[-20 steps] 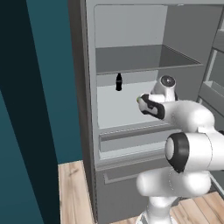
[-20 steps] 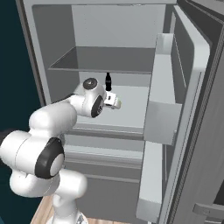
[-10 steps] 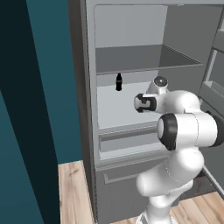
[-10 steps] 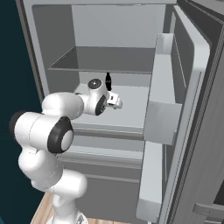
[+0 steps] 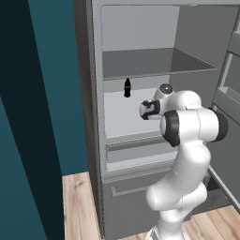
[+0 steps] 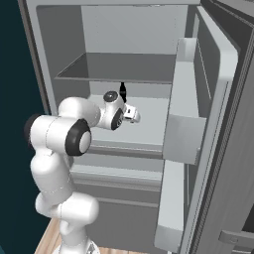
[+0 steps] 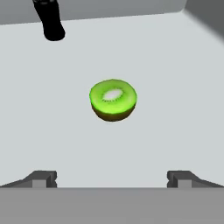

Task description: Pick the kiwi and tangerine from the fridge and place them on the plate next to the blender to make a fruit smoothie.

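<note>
The fridge [image 5: 95, 140] stands open, and my arm reaches in above its middle shelf [image 6: 154, 124]. A halved kiwi [image 7: 113, 99], bright green with a pale core and a brown skin, lies cut face up on the pale shelf floor. My gripper [image 7: 111, 179] is open and hovers over it. The kiwi sits ahead of and between the two fingertips [image 7: 41, 178], with nothing touching it. The gripper [image 5: 146, 110] also shows in the left base view, and in the right base view the gripper [image 6: 134, 115] points into the shelf. The tangerine, plate and blender are out of view.
A small black bottle [image 7: 50, 22] stands at the back of the same shelf, beyond the kiwi, also the bottle [image 5: 127, 87]. The upper shelf [image 5: 150, 63] hangs above the hand. A drawer front [image 5: 136, 150] lies below. The open door [image 6: 193, 124] with its bins stands to the right.
The hand has moved a little deeper into the fridge over the shelf, and the elbow has swung up and round. The jaws stayed open.
</note>
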